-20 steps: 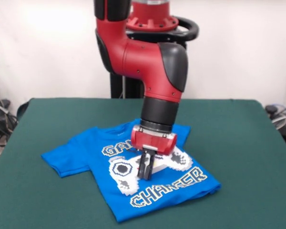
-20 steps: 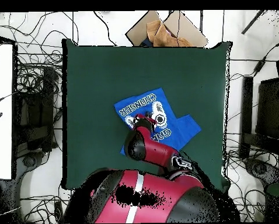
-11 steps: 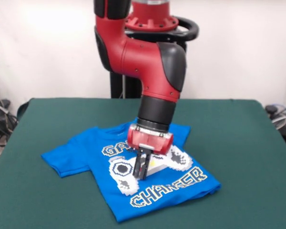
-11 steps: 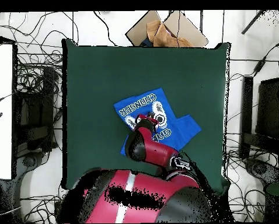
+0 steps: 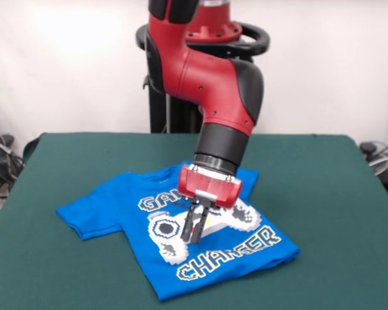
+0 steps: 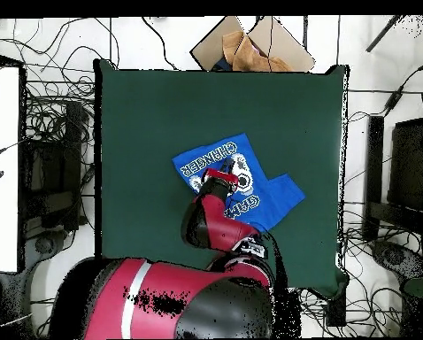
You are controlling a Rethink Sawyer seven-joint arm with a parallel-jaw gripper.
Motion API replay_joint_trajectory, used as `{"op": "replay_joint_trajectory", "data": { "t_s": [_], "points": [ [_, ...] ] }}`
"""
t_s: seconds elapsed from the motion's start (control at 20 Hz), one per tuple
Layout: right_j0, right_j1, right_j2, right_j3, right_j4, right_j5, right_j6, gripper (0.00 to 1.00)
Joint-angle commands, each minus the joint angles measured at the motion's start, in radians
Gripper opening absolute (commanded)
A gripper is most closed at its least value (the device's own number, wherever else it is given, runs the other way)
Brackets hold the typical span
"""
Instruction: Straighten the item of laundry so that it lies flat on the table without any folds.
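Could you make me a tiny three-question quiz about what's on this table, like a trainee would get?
1. True or false: the shirt lies flat with both sleeves spread out.
2. Where is the claw? A) over the shirt's print, B) over bare table, C) off past the table's edge.
3. Fill in: the bottom word printed on the shirt is ____.

Key:
1. False. Only one sleeve shows spread out in the front view; the other side looks folded under.
2. A. The claw points down at the game controller print.
3. CHANGER.
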Motion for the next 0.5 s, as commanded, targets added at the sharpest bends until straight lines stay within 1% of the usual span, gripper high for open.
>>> {"op": "replay_joint_trajectory", "data": {
  "t_s": [0.05,0.3,0.5],
  "points": [
    [0.000,0.051,-0.002,-0.110,0.058,0.016,0.107,0.00],
    [0.007,0.102,-0.014,-0.142,0.081,0.030,0.079,0.00],
    [0.001,0.168,-0.020,-0.194,0.083,0.042,0.057,0.00]
  ]
}}
